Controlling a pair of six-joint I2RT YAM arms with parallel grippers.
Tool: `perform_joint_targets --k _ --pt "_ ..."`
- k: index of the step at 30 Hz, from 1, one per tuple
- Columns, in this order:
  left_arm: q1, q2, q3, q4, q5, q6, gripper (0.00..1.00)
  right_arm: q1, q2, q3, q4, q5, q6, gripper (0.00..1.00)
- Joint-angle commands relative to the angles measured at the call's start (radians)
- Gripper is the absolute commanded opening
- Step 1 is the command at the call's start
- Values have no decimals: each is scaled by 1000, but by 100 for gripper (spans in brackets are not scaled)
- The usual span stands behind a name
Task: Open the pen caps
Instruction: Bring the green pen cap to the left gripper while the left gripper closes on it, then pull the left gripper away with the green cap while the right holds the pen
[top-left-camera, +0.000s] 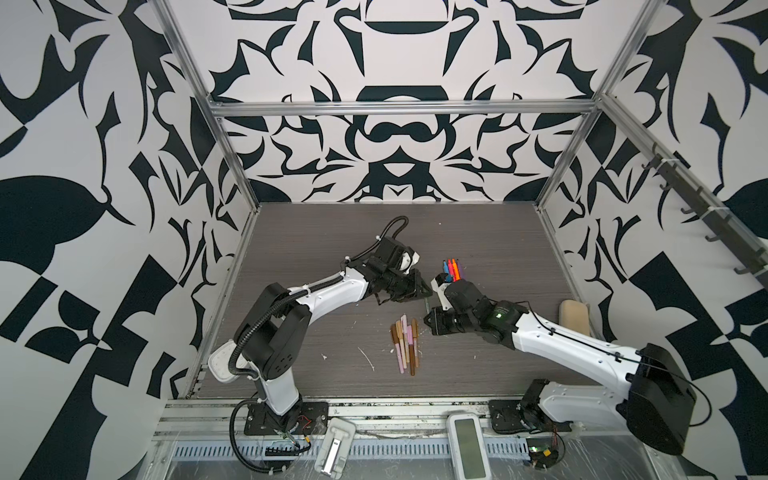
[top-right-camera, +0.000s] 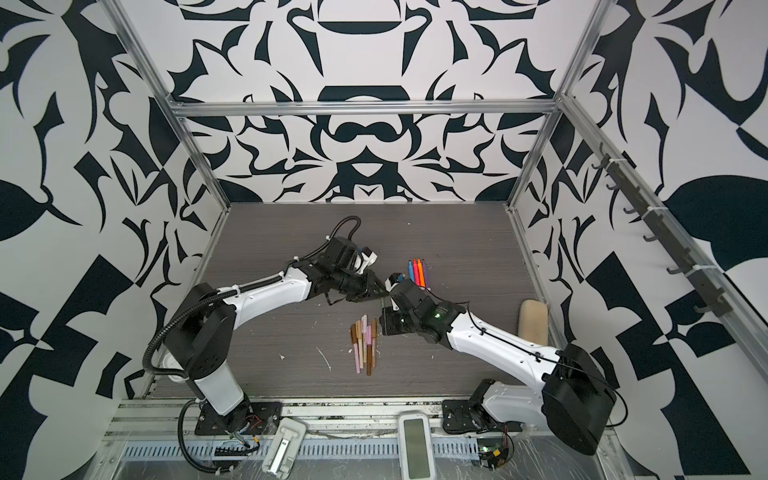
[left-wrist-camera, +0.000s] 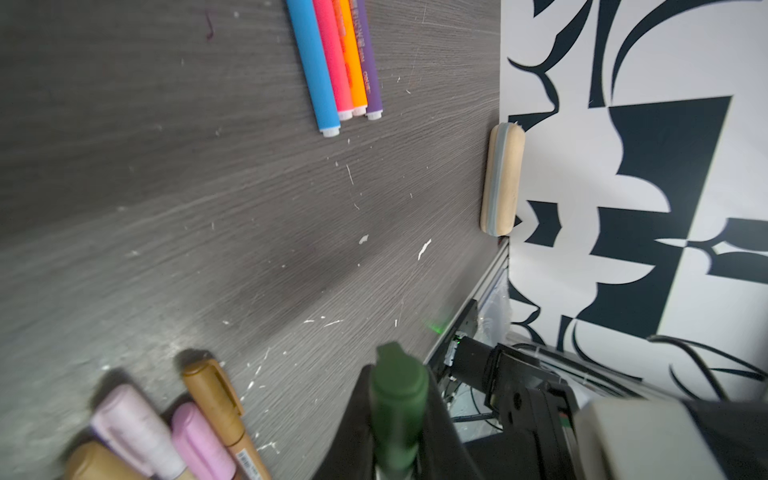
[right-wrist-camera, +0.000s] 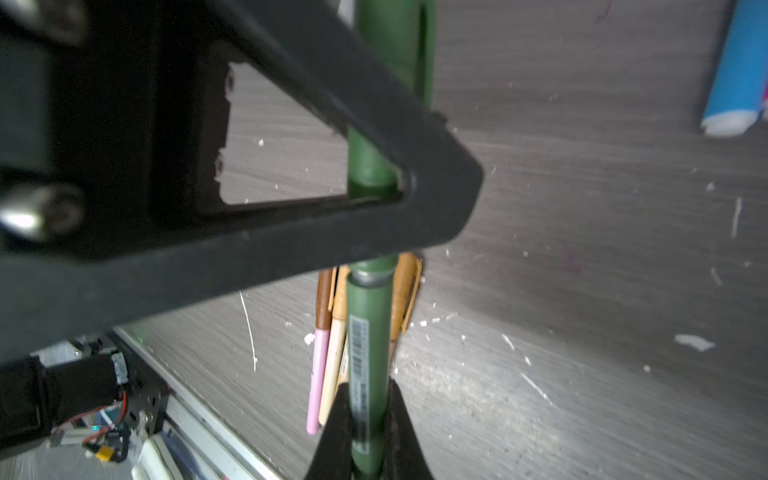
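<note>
Several pens (top-left-camera: 404, 345), flecked grey table (top-left-camera: 311, 237), patterned walls (top-left-camera: 395, 145)

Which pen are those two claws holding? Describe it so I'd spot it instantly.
Look at the middle of the grey table, where the left gripper and right gripper meet. The green pen is clamped between them, the only dark green one; the brown and pink pens lie loose nearby.

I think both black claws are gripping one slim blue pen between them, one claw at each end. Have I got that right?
Not quite: what they grip is a slim dark green pen, not a blue one. The right wrist view shows it, with the right gripper shut on its barrel. The left wrist view shows the left gripper clamped on its capped end. The rest holds.
</note>
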Motion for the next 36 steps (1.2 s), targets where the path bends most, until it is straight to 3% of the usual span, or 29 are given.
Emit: perform_joint_targets --k 1,7,12,25,36 --pt "53 20 148 -130 12 111 0 23 -14 -23 -7 -30 -1 0" --pt "173 63 246 -114 78 82 0 78 -44 -80 33 -7 34 0" --pt "223 74 283 -85 88 52 0 123 -48 -102 42 20 56 0" --pt "243 62 286 -111 62 73 0 148 -92 -116 23 53 66 0" --pt "243 16 130 -247 -62 203 0 148 -123 -149 12 84 79 0"
